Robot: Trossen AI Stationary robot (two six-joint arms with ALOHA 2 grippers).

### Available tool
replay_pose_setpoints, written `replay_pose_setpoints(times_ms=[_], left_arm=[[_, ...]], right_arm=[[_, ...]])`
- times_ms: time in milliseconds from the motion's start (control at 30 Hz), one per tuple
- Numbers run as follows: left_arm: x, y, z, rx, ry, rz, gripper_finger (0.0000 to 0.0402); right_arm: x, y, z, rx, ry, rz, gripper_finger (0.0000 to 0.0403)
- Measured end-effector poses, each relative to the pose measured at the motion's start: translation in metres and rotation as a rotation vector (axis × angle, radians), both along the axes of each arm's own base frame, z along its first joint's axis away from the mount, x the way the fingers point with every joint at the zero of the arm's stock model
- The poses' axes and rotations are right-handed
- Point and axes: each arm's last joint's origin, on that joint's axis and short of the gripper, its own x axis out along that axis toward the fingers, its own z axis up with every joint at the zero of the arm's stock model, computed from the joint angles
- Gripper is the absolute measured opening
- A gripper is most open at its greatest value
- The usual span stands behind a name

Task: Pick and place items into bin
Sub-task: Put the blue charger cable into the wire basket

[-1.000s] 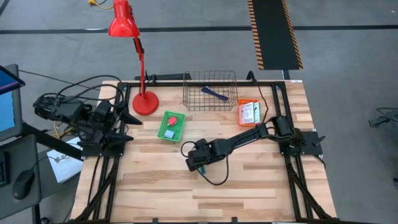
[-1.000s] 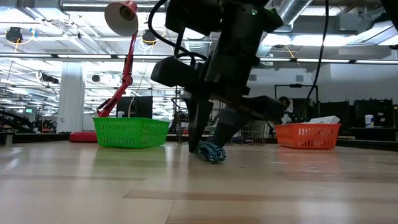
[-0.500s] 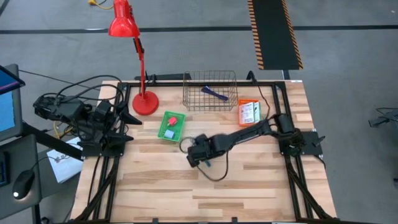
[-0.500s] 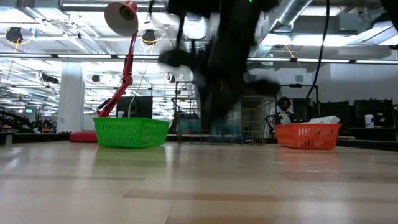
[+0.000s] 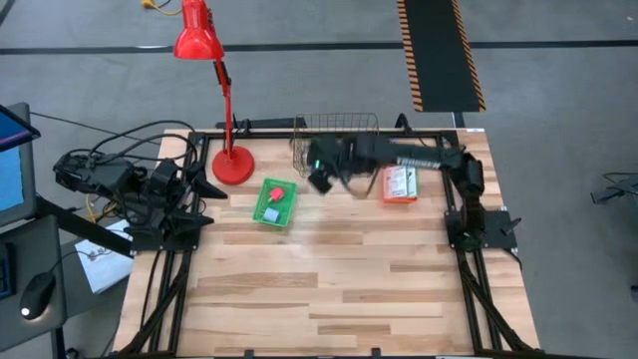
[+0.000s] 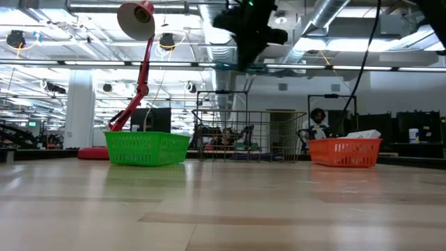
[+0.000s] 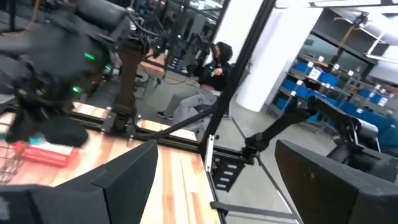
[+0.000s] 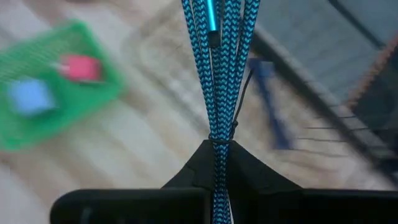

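Looking down on the wooden tabletop (image 5: 329, 289), we see our right arm stretched across its far side, with the right claw (image 5: 321, 172) held high at the near left corner of the wire bin (image 5: 339, 128). From the low camera the right claw hangs well above the bin's rim, clear of the wood. Our left arm is folded at the left edge of the tabletop, and its left claw (image 7: 211, 180) is spread wide with nothing between its dark fingers.

The red desk lamp (image 5: 211, 85) stands left of the bin. The green basket (image 5: 276, 202) lies in front of the bin toward the left, and it carries the pink-red piece (image 5: 276, 192) and the light blue piece (image 5: 269, 212). The orange basket (image 5: 400, 181) lies to the right of the bin and holds a white printed card pack (image 5: 398, 179).

In our right wrist camera the right claw is closed tight on the blue patterned cord (image 8: 211, 22), which stands out between its black fingers (image 8: 219, 99). The slim dark-blue stick (image 8: 271, 106) lies already inside the wire bin, beyond the fingers.
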Motion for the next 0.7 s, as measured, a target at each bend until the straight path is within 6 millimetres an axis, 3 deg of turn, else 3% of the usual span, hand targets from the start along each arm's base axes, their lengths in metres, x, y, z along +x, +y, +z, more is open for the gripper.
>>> replay_pose_setpoints(times_ms=[100,333,533,700], left_arm=[[0.000,0.001,0.000,-0.001,-0.002,0.035,0.0314],[0.001,0.004,0.000,0.032,-0.006,0.144,0.0314],[0.001,0.007,0.000,0.045,-0.005,0.238,0.0314],[0.001,0.007,0.000,0.049,-0.005,0.256,0.0314]], right_arm=[[-0.010,-0.038,0.009,-0.016,0.074,0.059,0.0010],[-0.030,-0.107,0.003,-0.016,0.169,0.154,0.0010],[-0.044,-0.141,0.001,0.014,0.169,0.236,0.0035],[-0.047,-0.151,0.002,0.056,0.119,0.315,0.0056]])
